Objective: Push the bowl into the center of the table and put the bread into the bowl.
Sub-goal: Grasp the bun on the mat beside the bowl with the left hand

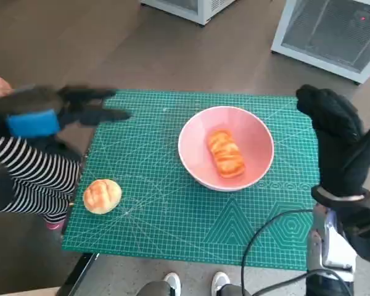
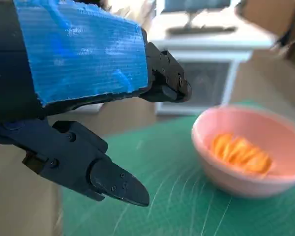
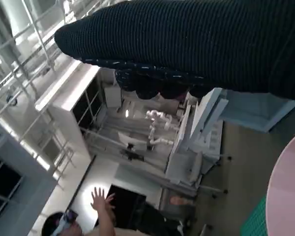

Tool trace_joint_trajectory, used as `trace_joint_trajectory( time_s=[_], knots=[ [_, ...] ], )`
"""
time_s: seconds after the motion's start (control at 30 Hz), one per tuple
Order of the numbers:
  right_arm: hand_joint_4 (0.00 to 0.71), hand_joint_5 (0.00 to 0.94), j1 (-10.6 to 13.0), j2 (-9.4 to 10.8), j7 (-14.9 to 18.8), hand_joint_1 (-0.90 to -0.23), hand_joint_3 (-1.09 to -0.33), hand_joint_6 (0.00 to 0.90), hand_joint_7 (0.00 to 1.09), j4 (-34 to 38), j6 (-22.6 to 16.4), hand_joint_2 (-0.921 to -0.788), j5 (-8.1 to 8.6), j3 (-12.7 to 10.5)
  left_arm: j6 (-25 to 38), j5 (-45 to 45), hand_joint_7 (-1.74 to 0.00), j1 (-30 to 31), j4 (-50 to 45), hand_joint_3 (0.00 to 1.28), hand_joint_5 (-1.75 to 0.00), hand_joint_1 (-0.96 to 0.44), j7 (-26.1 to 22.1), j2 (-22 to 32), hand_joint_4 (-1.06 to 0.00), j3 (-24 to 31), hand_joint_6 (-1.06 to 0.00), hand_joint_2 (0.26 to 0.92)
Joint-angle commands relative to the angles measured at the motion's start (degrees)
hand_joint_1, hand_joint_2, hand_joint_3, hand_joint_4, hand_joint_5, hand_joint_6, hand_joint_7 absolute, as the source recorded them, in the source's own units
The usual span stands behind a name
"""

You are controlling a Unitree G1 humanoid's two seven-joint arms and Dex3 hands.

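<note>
With the pink bowl point(image 1: 226, 148) centred and already holding a bread roll point(image 1: 226, 153), drop your spread, empty left hand point(image 1: 55, 112) onto the round bun point(image 1: 102, 196) below its fingertips; the right hand point(image 1: 339, 145) seems empty.

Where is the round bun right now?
In the head view, the round bun sits on the green mat near its left edge, outside the pink bowl and below the left hand.

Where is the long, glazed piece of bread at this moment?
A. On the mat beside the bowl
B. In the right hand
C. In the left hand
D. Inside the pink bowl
D: the head view shows the long bread lying inside the pink bowl; neither hand holds anything.
</note>
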Motion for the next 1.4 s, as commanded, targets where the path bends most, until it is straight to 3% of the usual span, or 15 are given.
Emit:
trace_joint_trajectory(
  time_s=[0.03, 0.3, 0.7, 1.07, 1.4],
  knots=[
    [0.154, 0.000, -0.2, -0.7, 1.2, -0.689, -0.707, 0.078, 0.49, 1.7, 0.2, -0.921, 0.31, -0.1, 1.5, -1.0, -0.08, 4.6, -1.9, 0.01, -0.02, -0.46, -0.3, 1.9, -0.22, 1.5, -0.38, 0.845],
    [0.150, 0.000, -0.8, -1.1, 2.1, -0.688, -0.707, 0.073, 0.48, 2.5, 0.2, -0.921, 0.71, -0.3, 5.0, -0.3, -0.08, 10.7, -4.4, 0.00, -0.01, -0.44, -0.1, 2.3, -0.21, 1.9, -0.38, 0.831],
    [0.151, 0.001, -1.3, -1.0, 3.6, -0.687, -0.706, 0.073, 0.49, 3.6, 0.2, -0.921, 1.49, -0.5, 8.3, 2.1, -0.06, 14.6, -4.4, 0.00, 0.00, -0.40, 1.0, 0.5, -0.22, 0.1, -0.39, 0.799],
    [0.150, 0.000, -1.2, -1.3, 4.1, -0.686, -0.706, 0.073, 0.49, 3.2, 0.7, -0.921, 1.83, -0.8, 9.2, 6.9, -0.04, 13.7, 0.5, 0.00, 0.00, -0.35, 3.3, -2.9, -0.23, -4.2, -0.39, 0.776],
    [0.147, 0.000, -0.9, -1.5, 4.1, -0.685, -0.706, 0.070, 0.48, 2.6, 0.8, -0.921, 1.86, -0.9, 4.2, 14.2, -0.04, 10.7, 11.5, 0.00, -0.02, -0.21, 9.5, -7.5, -0.28, -9.1, -0.43, 0.763]
  ],
)
